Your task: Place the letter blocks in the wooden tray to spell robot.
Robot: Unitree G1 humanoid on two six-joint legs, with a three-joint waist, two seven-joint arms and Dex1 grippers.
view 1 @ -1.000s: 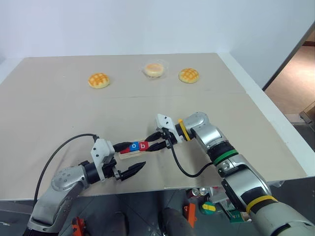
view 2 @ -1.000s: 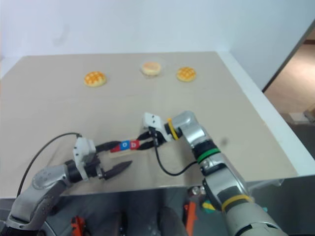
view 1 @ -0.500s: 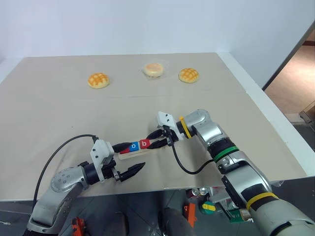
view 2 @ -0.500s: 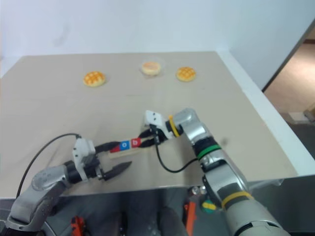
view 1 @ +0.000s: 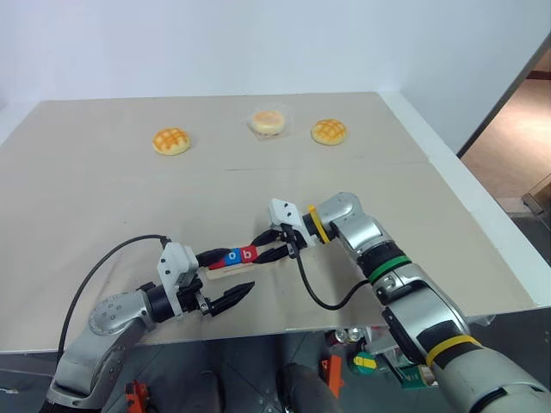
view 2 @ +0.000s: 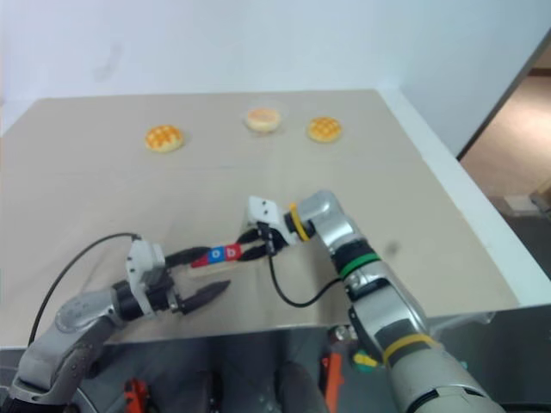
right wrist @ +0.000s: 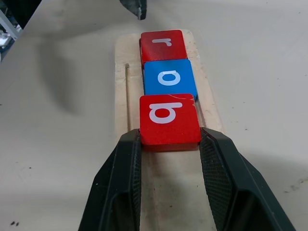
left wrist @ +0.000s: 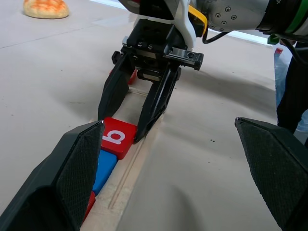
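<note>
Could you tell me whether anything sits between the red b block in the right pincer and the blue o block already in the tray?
Nothing visible does. The right pincer holds the red b block over the wooden tray, right beside the blue o block.

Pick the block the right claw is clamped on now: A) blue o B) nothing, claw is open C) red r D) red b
D: in the right wrist view the right claw has its two fingers pressed against the sides of the red b, which sits next in line after the blue o and red r on the tray.
</note>
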